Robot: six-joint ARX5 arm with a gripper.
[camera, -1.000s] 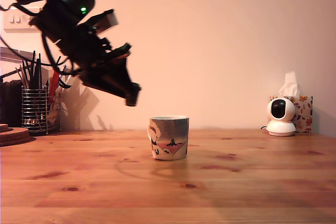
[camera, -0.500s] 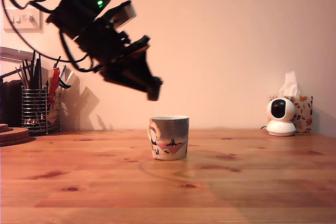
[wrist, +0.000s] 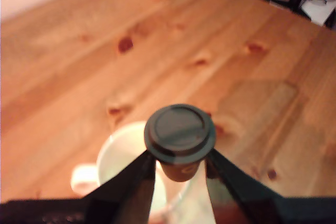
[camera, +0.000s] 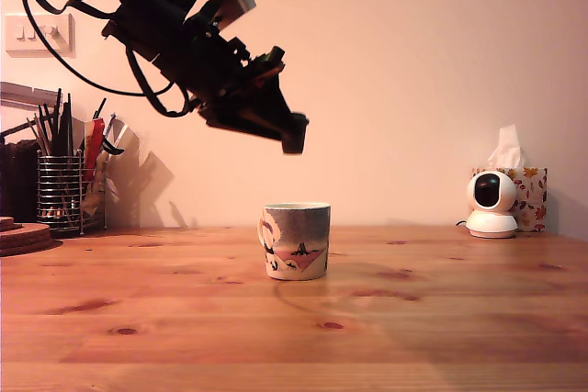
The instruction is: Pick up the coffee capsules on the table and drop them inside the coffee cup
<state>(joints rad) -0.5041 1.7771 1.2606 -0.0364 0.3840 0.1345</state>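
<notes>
Since a second ago, carried up and toward the exterior view's right to above the coffee cup (camera: 296, 240), gripper (wrist: 180, 167) pinching the capsule (wrist: 180, 136); risk: off-centre release, striking rim, bouncing onto table (camera: 441, 319).

The table (camera: 184, 319) is a broad pine surface of orange-brown planks marked with dark knots. Directly beneath the gripper (camera: 293, 142), with clear air between them, stands the coffee cup (camera: 295, 240), a squat mug with a pale rim, a grey upper band and a pink, white and black picture. Well off to the gripper's side, toward the exterior view's right at the table's back edge, sit a small white camera (camera: 491, 205) and, just behind it, a patterned tissue box (camera: 530, 197). On the opposite side, toward the exterior view's left, stand a wire utensil holder (camera: 62, 192) and a round wooden board (camera: 23, 235).
</notes>
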